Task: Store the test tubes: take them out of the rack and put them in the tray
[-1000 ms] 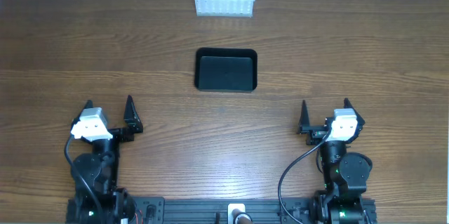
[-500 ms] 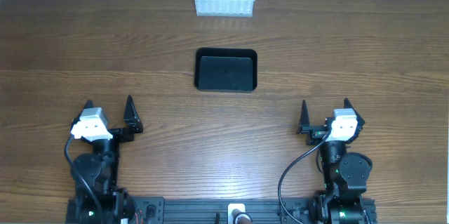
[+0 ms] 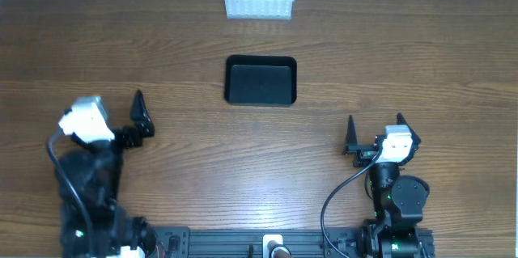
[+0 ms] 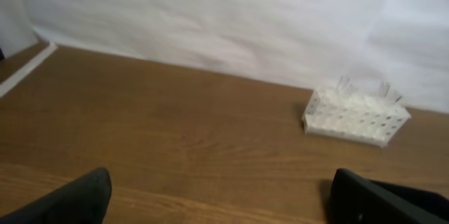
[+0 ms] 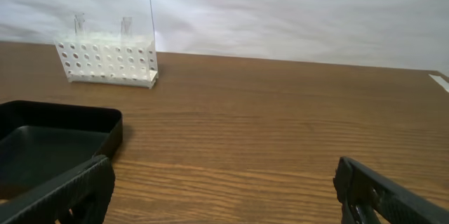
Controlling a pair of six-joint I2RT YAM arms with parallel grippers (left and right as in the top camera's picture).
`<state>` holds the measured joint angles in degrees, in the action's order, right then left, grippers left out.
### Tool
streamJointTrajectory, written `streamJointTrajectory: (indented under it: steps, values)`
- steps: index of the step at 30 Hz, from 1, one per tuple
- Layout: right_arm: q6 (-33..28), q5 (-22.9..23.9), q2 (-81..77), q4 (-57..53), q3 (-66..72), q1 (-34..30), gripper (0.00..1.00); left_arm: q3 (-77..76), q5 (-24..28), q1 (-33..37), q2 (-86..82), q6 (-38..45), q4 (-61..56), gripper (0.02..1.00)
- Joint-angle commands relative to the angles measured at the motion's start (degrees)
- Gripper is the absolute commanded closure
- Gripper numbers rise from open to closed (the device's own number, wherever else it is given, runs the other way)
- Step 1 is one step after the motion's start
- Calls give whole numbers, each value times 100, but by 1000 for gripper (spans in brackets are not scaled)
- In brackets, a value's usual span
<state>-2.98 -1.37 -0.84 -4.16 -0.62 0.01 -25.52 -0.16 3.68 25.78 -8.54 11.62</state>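
0% done afaict: 2 test tubes upright in rack at far side of table, tray empty btwn rack & arms, left gripper + right gripper both spread wide, holding nothing, well apart from rack.

There are one rack, two test tubes, one tray and two tools: left tool, right tool.

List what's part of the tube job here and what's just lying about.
Job:
- rack
- two tubes standing in it
- tray, nothing in it
- left end effector, open
- right end effector, open

Not job:
- table
- backdrop
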Motion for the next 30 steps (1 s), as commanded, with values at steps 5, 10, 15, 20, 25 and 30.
streamJointTrajectory:
  steps: [5, 10, 15, 20, 25, 30]
  values:
    - [39, 52, 57, -24, 31, -35, 7, -2173, 81, -741, 1923, -398, 820, 20]
    - [39, 52, 57, -24, 31, -35, 9, -3136, 79, -1235, 3095, -564, 905, 23]
    - [39, 52, 57, -22, 31, -35, 7, -3827, 33, -1725, 4183, -564, 881, 20]
    - [39, 55, 57, -24, 31, -35, 7, -4529, 7, -2114, 5287, -566, 883, 23]
    - [39, 52, 57, -24, 31, -35, 9, -5296, -118, -2428, 6352, -562, 883, 20]
    - [39, 52, 57, -22, 31, -35, 12, -6113, -120, -2564, 7302, -562, 905, 20]
